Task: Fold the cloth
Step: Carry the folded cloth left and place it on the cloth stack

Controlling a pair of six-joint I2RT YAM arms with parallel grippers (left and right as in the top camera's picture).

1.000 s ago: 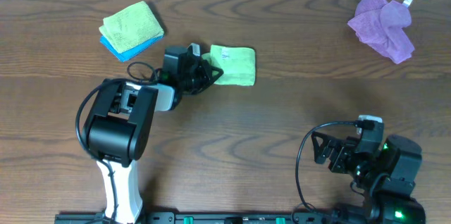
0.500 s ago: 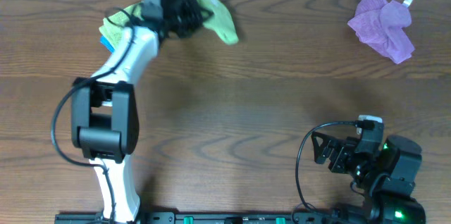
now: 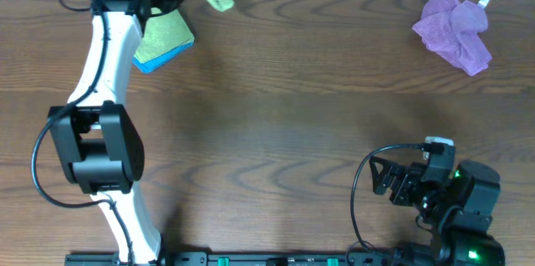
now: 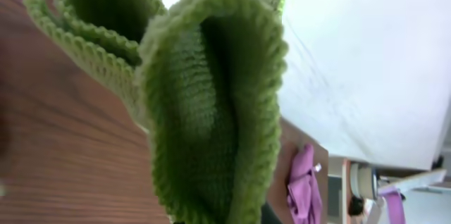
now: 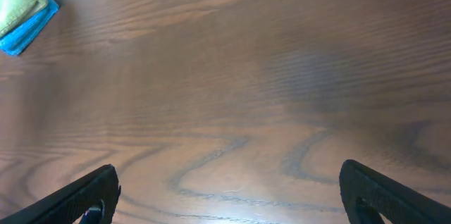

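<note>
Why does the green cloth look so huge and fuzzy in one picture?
Left wrist view: the cloth is right by the camera, so it fills the picture and looks soft, with glaring white behind. Overhead view: it looks small at the top edge. Right wrist view: the table is sharp, with one dim shadow patch.

A crumpled purple cloth (image 3: 454, 28) lies in a soft heap near the far right corner of the brown wooden table (image 3: 292, 124). A little white tag (image 3: 483, 2) sticks out at its top. Well apart from it, near the far left corner, a folded yellow-green cloth (image 3: 163, 32) sits on top of a folded blue cloth (image 3: 156, 61). The blue one peeks out along the near edge.
</note>
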